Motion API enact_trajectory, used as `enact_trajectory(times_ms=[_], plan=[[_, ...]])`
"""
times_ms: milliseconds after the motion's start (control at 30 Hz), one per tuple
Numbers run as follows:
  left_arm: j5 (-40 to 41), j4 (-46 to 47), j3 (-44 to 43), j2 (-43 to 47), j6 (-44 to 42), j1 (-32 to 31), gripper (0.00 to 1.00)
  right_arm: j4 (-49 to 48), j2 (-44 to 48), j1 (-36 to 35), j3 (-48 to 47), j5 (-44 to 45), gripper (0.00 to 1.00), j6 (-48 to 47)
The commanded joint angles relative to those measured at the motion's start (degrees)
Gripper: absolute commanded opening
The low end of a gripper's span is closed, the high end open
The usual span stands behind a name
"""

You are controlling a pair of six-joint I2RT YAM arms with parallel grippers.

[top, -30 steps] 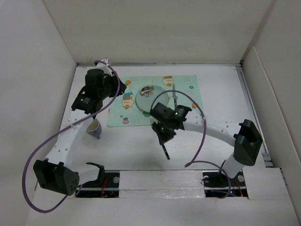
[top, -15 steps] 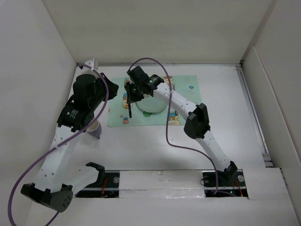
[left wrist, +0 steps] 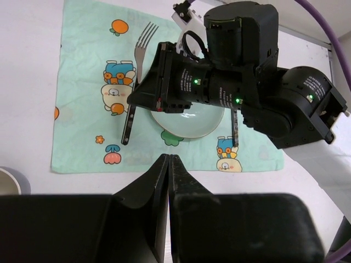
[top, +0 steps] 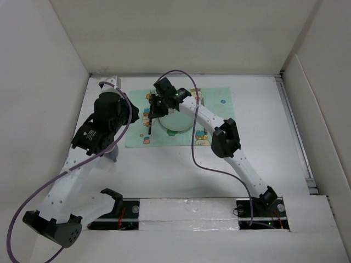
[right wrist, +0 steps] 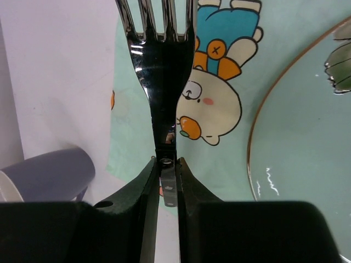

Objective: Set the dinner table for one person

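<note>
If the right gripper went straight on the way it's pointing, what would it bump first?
Most likely the green placemat, by the printed bear beside the plate. The right gripper, shut on the fork, seems aimed down at the cloth; how near is unclear.

— What does the dinner table (top: 263, 109) look like?
— It's a large, plain white rectangle, matte and flat, lying level.
— How is it placed?
— In the top view its long edges run along 12 and 6 o'clock, and white walls (top: 181, 38) stand at 9, 12 and 3 o'clock.
— And its state?
— It's bare white toward 3 and 6 o'clock. A mint-green cartoon placemat (top: 216, 94) lies flat on it, just toward 12 o'clock from centre.
</note>
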State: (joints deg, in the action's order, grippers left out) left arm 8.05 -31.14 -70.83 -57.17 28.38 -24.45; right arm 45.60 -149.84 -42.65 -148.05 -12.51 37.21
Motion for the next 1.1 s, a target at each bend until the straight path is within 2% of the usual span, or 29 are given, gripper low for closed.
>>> enact_trajectory(times_ms=[0,500,600,633,700,733,767,900,1067], plan=[[1.9,1.0,0.8,0.3,-0.8,-0.3,0.0,-3.6,-1.9,-1.0,-1.2,-2.3,0.0,1.5],[5.8,0.5,1.5,-0.7,0.5,-0.3,0.01,-3.9,-4.5,-1.0,-0.2,-2.6,0.0,1.9],[9.0,-0.2,1.7,-0.7,1.8,-0.3,0.09,-5.0,-4.1,-1.0,0.1,-2.6,0.09,2.3],[10.0,-0.2,1.8,-0.6,1.8,-0.3,0.12,-5.7,-3.8,-0.5,0.3,-2.5,0.15,2.5],[10.8,-0.2,2.0,-0.8,1.9,-0.3,0.13,-6.7,-3.2,-0.5,0.8,-2.6,0.21,2.8],[11.1,-0.1,2.3,-0.8,1.9,-0.3,0.14,-7.0,-2.9,-0.5,1.0,-2.7,0.27,2.8],[10.6,0.1,3.1,-0.8,2.1,1.2,0.2,-7.7,-1.9,-0.5,1.5,-2.5,0.32,2.9],[10.9,0.4,3.9,-0.6,1.8,3.3,0.22,-10.0,0.8,0.0,3.4,-2.7,0.39,2.5],[14.2,-0.5,1.8,-1.1,1.1,3.4,0.23,-12.6,5.4,1.1,5.6,-3.2,0.4,1.2]])
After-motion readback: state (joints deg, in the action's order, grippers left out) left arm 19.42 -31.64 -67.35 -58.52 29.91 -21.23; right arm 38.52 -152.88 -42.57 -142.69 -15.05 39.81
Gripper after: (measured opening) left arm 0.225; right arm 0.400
